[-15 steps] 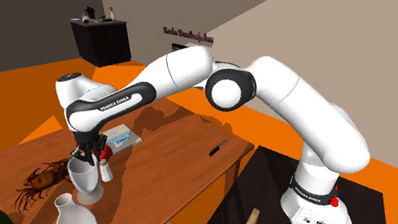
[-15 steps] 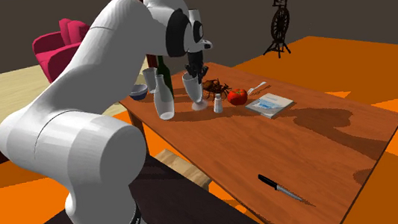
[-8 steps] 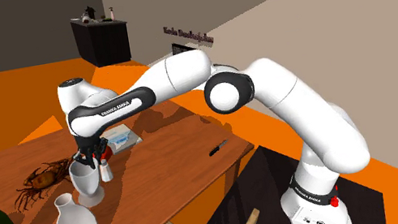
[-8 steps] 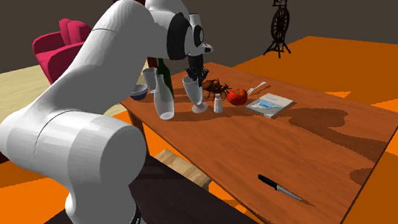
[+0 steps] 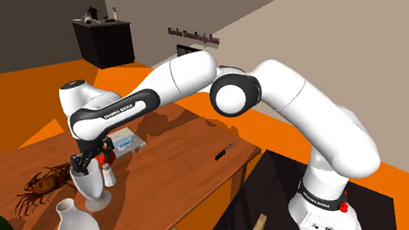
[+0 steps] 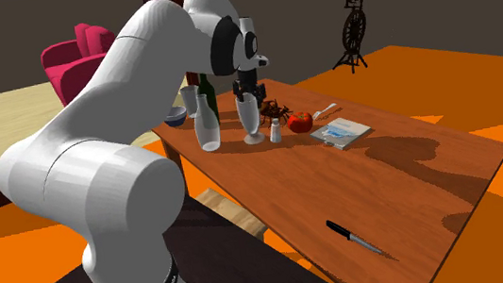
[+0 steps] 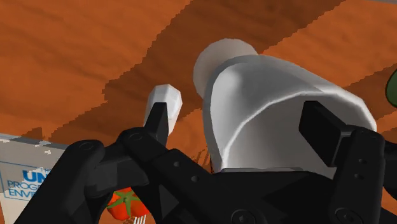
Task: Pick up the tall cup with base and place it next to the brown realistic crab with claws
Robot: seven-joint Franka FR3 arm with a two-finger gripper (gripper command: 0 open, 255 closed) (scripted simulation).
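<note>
Shoulder view, left to right: brown crab, then the tall cup upright on the table near it, my gripper down at its rim. My fingers stand apart, not clasping yet, so grasp, lift and placing remain, I judge

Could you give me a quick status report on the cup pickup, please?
Black gripper open, at the rim of the tall white footed cup; no grip. Cup upright on the brown table. Small white shaker close beside; brown crab nearby.
</note>
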